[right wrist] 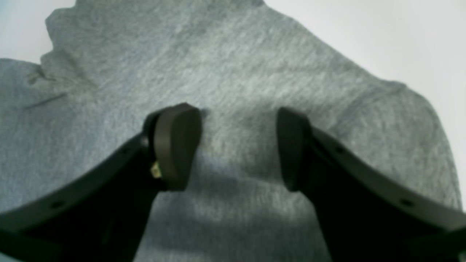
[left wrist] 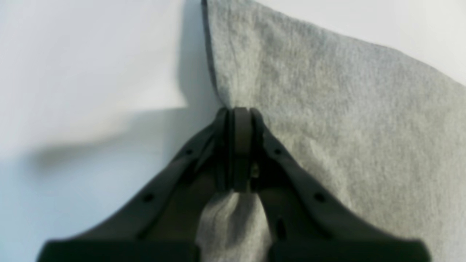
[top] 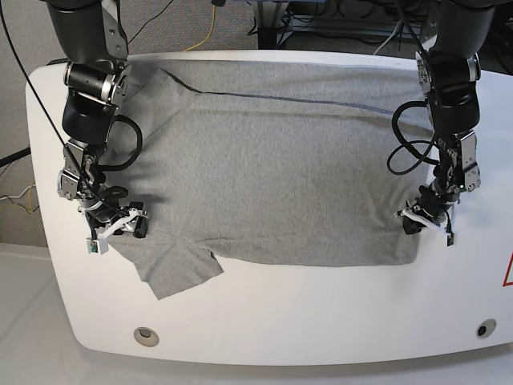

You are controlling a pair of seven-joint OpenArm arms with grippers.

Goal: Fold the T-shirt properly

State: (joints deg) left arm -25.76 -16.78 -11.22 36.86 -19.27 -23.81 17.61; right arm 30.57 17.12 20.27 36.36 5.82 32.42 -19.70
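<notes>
Left wrist view: the left pincer (left wrist: 240, 145) was pressed together on the edge of the T-shirt (left wrist: 327, 109), a bunch of grey knit gathered between its fingers at lower centre of the frame, while the rest of the fabric fanned out toward the upper right over the white desk (left wrist: 72, 72). Right wrist view: the right pincer (right wrist: 238, 145) stood spread, its two fingertips (right wrist: 178, 142) apart over the T-shirt (right wrist: 233, 72), with nothing between them; whether the tips touched the cloth could not be told. The fabric filled most of this frame, with bare desk (right wrist: 400, 36) in the upper right. Base view: the T-shirt (top: 272, 160) lay spread flat across nearly the whole width of the desk (top: 321, 321), one sleeve jutting out at the lower left of the frame. The left pincer (top: 429, 218) sat at the garment's right-hand edge in the frame, low on that side, and the right pincer (top: 116, 228) at the left-hand edge, just above the sleeve. The step in hand appeared to be the taking of both side edges before the first fold, with one side gripped and the other not yet. The next move would probably call for the right pincer to pinch the cloth beneath it, so that both edges could be lifted together and evenly; lifting one side alone would likely drag the shirt askew.
</notes>
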